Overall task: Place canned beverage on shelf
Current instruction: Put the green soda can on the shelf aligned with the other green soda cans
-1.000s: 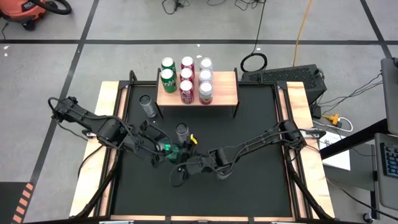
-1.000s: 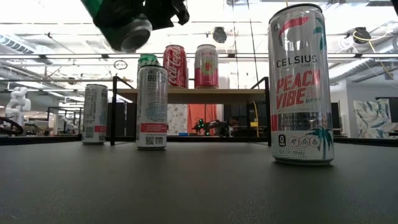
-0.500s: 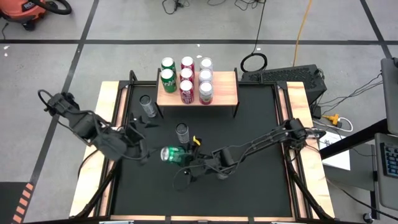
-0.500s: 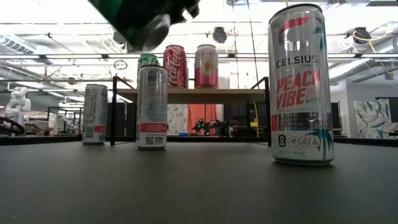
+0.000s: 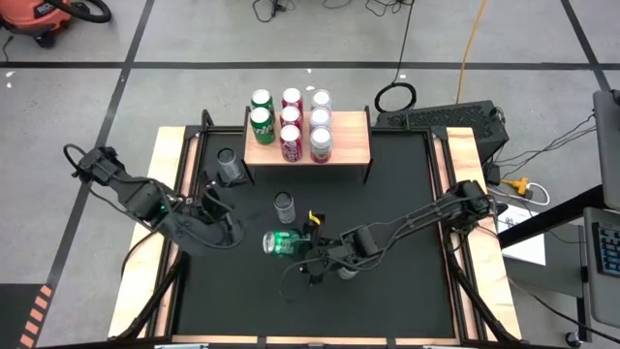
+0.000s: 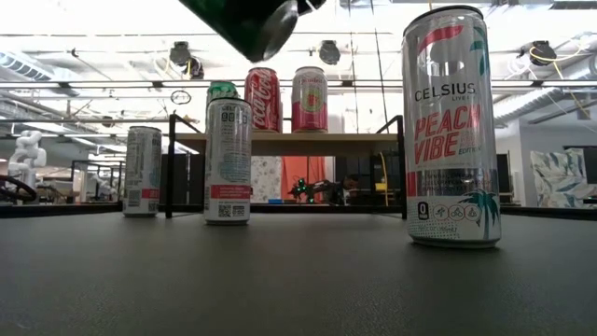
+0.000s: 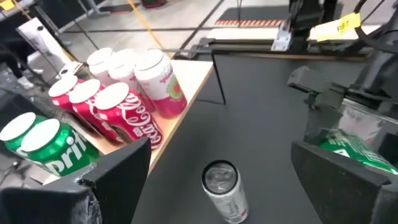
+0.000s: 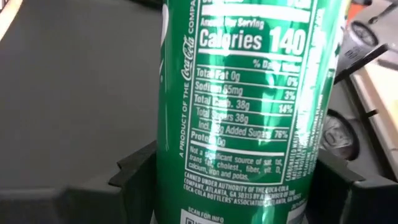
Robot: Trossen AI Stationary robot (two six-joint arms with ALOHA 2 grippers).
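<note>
One green Sprite can lies sideways above the black mat, well short of the shelf | right gripper clamps it; left gripper wide open, empty, beside | advice: turn can upright, set on the shelf's bare right side | text: Calories 140, Coca-Cola Company; Celsius Peach Vibe can
</note>
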